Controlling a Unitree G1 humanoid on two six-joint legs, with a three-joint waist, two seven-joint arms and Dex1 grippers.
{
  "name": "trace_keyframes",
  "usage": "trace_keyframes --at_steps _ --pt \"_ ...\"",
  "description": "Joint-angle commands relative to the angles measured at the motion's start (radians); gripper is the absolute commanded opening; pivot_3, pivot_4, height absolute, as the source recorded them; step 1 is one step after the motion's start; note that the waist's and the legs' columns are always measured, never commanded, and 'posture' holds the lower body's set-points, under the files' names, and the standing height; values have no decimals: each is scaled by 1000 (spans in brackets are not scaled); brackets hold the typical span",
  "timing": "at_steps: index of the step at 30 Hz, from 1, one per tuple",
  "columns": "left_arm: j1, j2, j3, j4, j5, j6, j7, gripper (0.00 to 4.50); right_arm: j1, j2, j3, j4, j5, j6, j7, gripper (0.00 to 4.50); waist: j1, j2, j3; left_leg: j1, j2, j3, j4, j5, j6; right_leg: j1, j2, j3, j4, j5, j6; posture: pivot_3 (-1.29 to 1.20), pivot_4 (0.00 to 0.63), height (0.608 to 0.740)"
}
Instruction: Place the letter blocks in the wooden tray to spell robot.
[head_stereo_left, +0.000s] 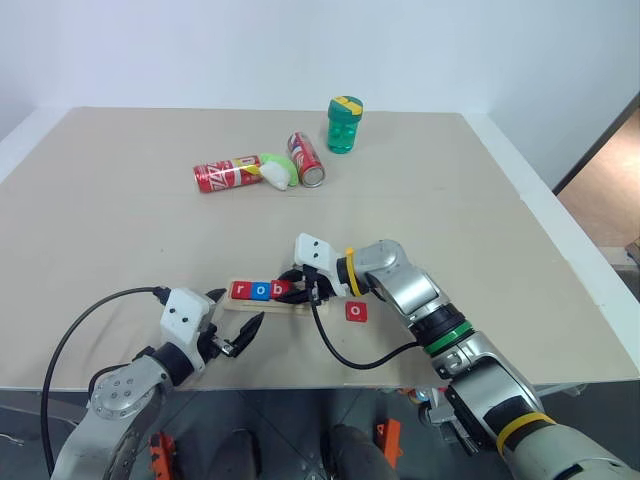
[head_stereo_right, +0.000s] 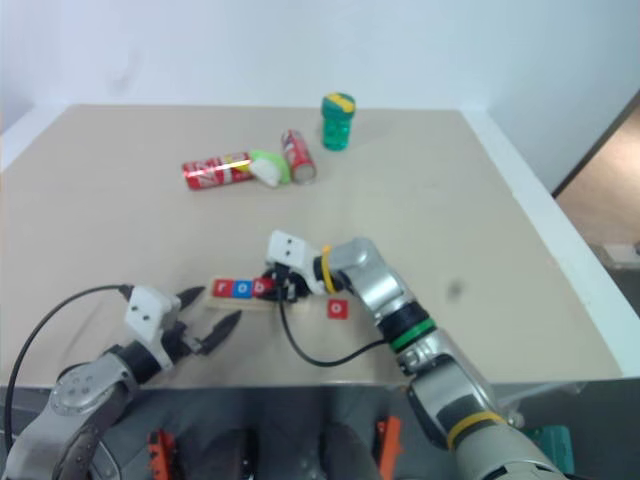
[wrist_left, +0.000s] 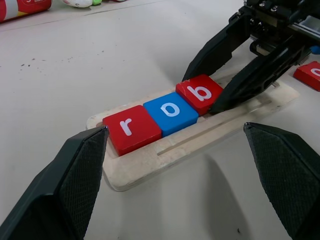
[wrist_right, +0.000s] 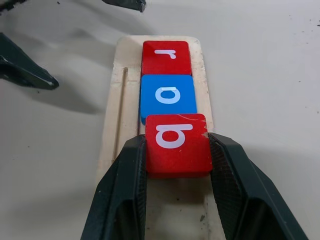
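Observation:
The wooden tray (head_stereo_left: 268, 303) lies near the table's front edge. Three letter blocks sit in it in a row: a red r (wrist_left: 131, 128), a blue o (wrist_left: 171, 110) and a red b (wrist_right: 172, 135). My right gripper (wrist_right: 178, 142) reaches in from the tray's right end and is shut on the b block, one black finger (wrist_right: 125, 185) pressed against each side. A loose red o block (head_stereo_left: 356, 311) lies on the table just right of the tray, below the right wrist. My left gripper (head_stereo_left: 242, 306) is open at the tray's left end, holding nothing.
Two red soda cans (head_stereo_left: 228, 176) (head_stereo_left: 306, 159) lie at the back with a white and green object (head_stereo_left: 278, 172) between them. A green cup (head_stereo_left: 345, 125) stands behind them. A black cable (head_stereo_left: 350, 360) loops under the right wrist. The table's front edge (head_stereo_left: 300, 385) is close.

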Motion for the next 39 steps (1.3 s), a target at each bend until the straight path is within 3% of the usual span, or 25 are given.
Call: trace_keyframes --at_steps 1,27,29,35,39 --pt "-7 11 1 -28 13 -27 -6 4500 13 5 7 -62 13 41 21 1195 0 0 0 0 0 0 0 0 0 0 0 0 0 0 0 0 150 740" --pt "-17 11 -26 -11 56 -42 -21 4500 15 20 -6 -65 17 117 -17 1195 0 0 0 0 0 0 0 0 0 0 0 0 0 -2 -3 0 150 740" --pt "-17 12 -25 -10 57 -42 -22 4500 13 21 -4 -64 18 117 -17 2199 0 0 0 0 0 0 0 0 0 0 0 0 0 -2 -3 0 150 740" --pt "-16 10 -16 -12 54 -49 -21 4500 12 19 -13 -88 28 143 -16 4307 0 0 0 0 0 0 0 0 0 0 0 0 0 -2 -3 0 150 740" --pt "-13 23 -16 -10 62 -74 -39 4500 14 19 -49 -148 61 196 -29 4466 0 0 0 -1 0 0 0 0 0 -1 0 0 0 -2 -3 0 150 740"
